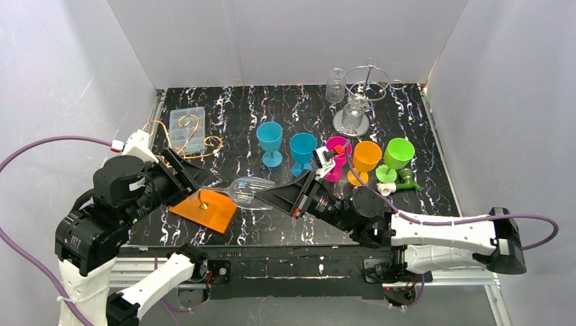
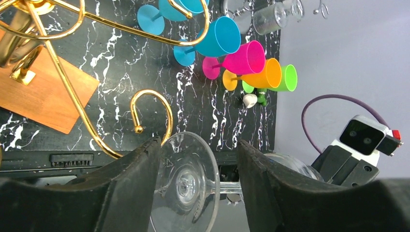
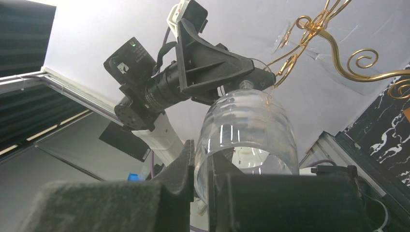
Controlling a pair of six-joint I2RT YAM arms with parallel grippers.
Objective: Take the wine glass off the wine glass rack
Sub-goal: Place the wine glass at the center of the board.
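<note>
- Looking from the top, you had the wine glass [image 1: 250,192] lying sideways in mid-air, its foot just beside the rack [image 1: 204,212] and its bowl toward the right gripper [image 1: 266,197], so that arm could carry it clear.
- At the left wrist, the left gripper [image 2: 198,150] stood apart around the clear round foot, likely to free it.
- At the right wrist, the fingers [image 3: 183,169] were clamped on the transparent bowl's rim.
</note>
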